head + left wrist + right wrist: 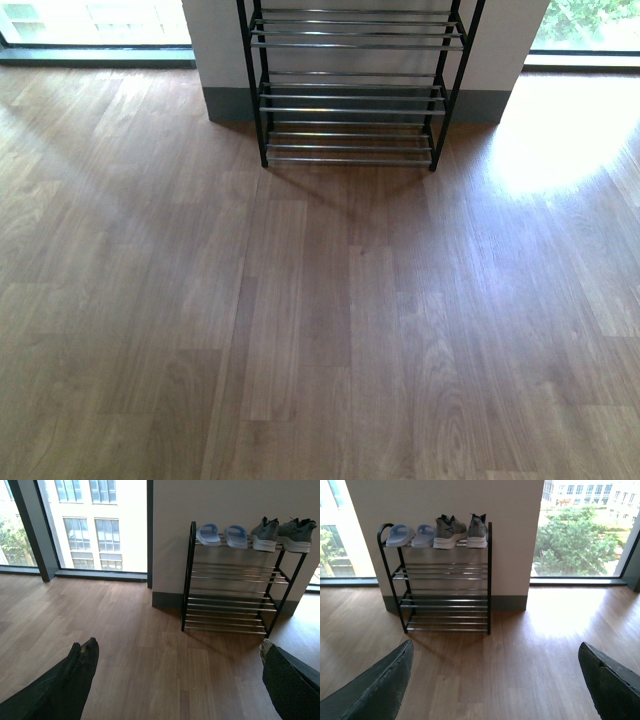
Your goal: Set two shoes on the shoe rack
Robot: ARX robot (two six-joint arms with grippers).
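Front view: only the lower tiers of the shoe rack (350, 100) show, standing against the pale wall at the far edge of the wood floor (320, 330). Those chrome bars carry nothing. No shoe lies on the floor here, and neither arm is in frame.

Left wrist view: the whole rack shows, four tiers. On the top tier, from the arched rail nearest the window: two pale slide sandals (222, 534), then two grey sneakers (281, 534). All four sit side by side, soles down, long axes across the bars, toes toward the wall. The left claw (177, 677) is released: one dark finger (70, 680) at one side of the frame, the other well apart at the opposite side, bare floor between them. Nothing held.

Right wrist view: same rack from the other side. Sneakers (460, 531) sit toward the straight post, sandals (409, 535) toward the arched rail. The two sneakers touch or nearly touch; cannot tell which. The right claw (495, 680) is likewise spread wide, its fingers (380, 685) at opposite sides of the frame, empty.

Judgement: placement looks complete, since every shoe in view is already on the top tier. The key relation: the rack lies straight ahead of both claws, well apart from them and lower than the fingertips. Neither arm looks clearly nearer. No further grasp seems called for; any next move would probably be a return to rest.
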